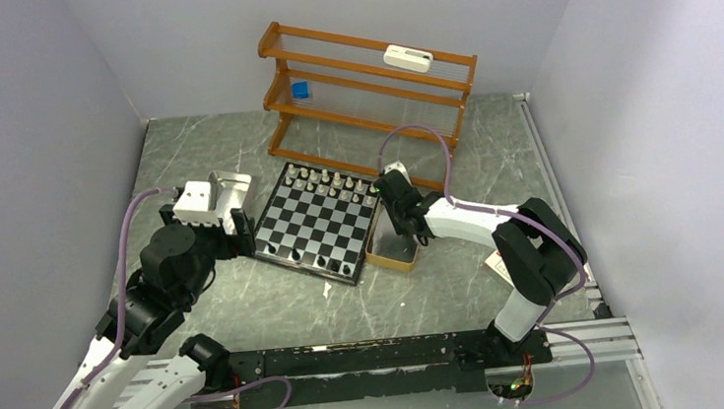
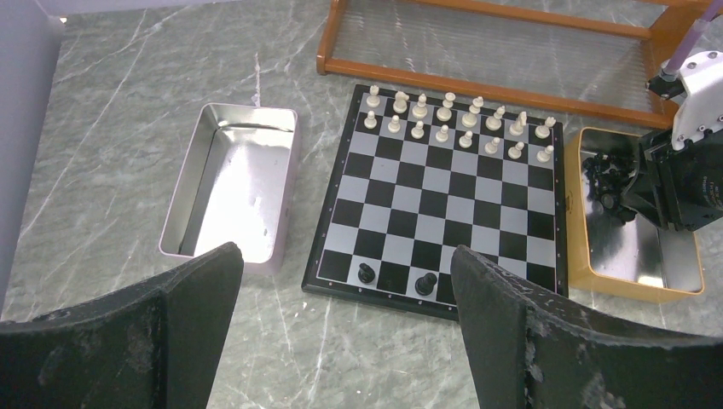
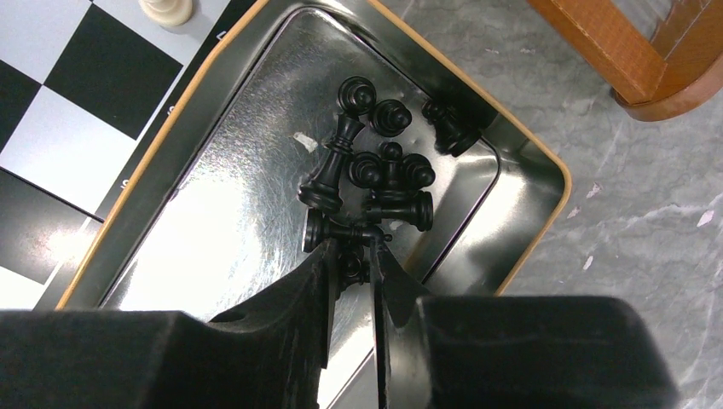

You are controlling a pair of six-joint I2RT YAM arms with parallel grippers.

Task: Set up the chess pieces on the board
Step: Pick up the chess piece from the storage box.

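The board point(image 1: 312, 224) lies mid-table, with two rows of white chess pieces point(image 2: 443, 119) along its far edge and a few black pieces point(image 2: 367, 273) point(image 2: 425, 284) on its near row. Several more black pieces point(image 3: 375, 170) lie heaped in a tan tin point(image 3: 529, 221) to the board's right. My right gripper point(image 3: 351, 247) reaches down into that tin, its fingers closed to a narrow gap around one small black piece point(image 3: 351, 266) at the edge of the heap. My left gripper point(image 2: 345, 256) hovers wide open and empty above the table, just short of the board's near left corner.
An empty shiny metal tray point(image 2: 230, 183) lies left of the board. A wooden rack point(image 1: 368, 95) stands behind it, holding a blue item point(image 1: 301, 90) and a white item point(image 1: 408, 58). Grey walls enclose the marble table on three sides.
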